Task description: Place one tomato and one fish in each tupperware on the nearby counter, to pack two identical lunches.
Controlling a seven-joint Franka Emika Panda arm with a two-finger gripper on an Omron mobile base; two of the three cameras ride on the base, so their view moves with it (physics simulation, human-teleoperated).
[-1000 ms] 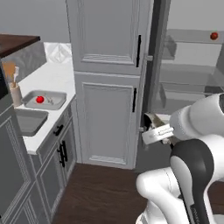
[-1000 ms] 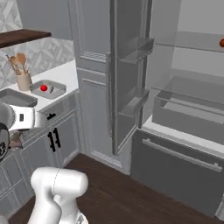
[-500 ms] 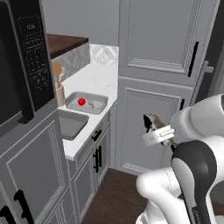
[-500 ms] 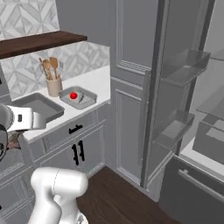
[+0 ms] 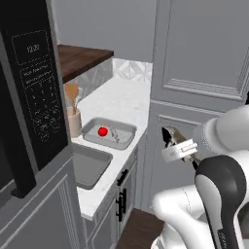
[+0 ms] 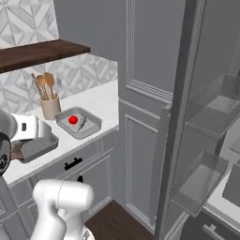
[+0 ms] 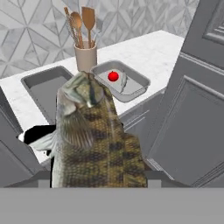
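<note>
My gripper [image 5: 171, 141] hangs in front of the cabinet, right of the counter [image 5: 121, 99], shut on a mottled brown fish [image 7: 92, 140] that looms large in the hand view. One grey tupperware [image 5: 127, 129] on the counter holds a red tomato [image 5: 102, 131] and a small fish [image 5: 115, 133]; the same tray [image 7: 140, 78] lies ahead of my hand with its tomato [image 7: 113, 76]. A second tupperware [image 7: 43, 87], with nothing in it, sits beside it, nearer the counter's front end [image 6: 37, 146].
A beige cup of wooden spoons [image 5: 74, 121] stands behind the trays. A black microwave [image 5: 29, 97] juts out at the left. Tall grey cabinets [image 5: 204, 73] rise right of the counter, and an open fridge door [image 6: 201, 140] stands farther right.
The whole picture has shifted: the base has turned toward the counter, so the trays and cup sit nearer and more central. The fish stays in my gripper.
</note>
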